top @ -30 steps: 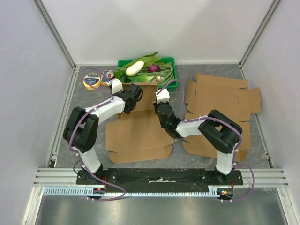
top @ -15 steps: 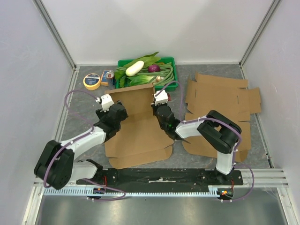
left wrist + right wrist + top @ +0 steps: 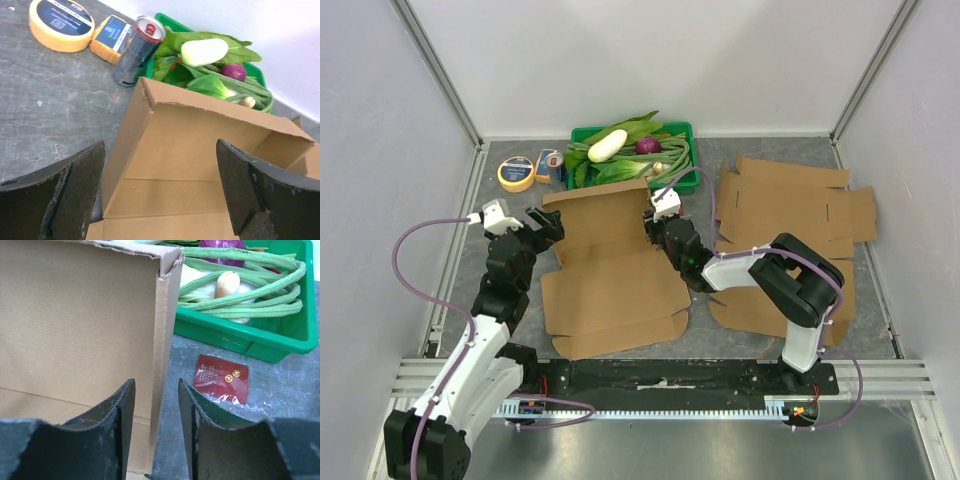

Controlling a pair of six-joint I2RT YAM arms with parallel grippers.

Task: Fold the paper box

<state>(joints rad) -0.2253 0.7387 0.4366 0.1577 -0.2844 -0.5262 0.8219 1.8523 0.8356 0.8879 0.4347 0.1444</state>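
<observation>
The paper box [image 3: 610,285] lies as a brown cardboard sheet in the middle of the table, its rear panel [image 3: 605,212] raised upright. My left gripper [image 3: 545,226] hovers just left of that panel, wide open and empty. In the left wrist view [image 3: 160,192] it faces the panel's inner side [image 3: 200,145]. My right gripper [image 3: 655,222] is at the panel's right edge. In the right wrist view [image 3: 156,410] its jaws stand apart on either side of the folded side flap [image 3: 162,340], with a gap on both sides.
A green tray [image 3: 682,130] of vegetables sits right behind the box. A yellow tape roll [image 3: 516,173], a small packet and a can [image 3: 553,160] lie at the back left. More flat cardboard blanks [image 3: 790,205] lie to the right. A red card [image 3: 222,377] lies by the tray.
My left gripper let go of the rear panel, opened wide and pulled back to the left. My right gripper has just opened around the right flap. The panel now stands up.
</observation>
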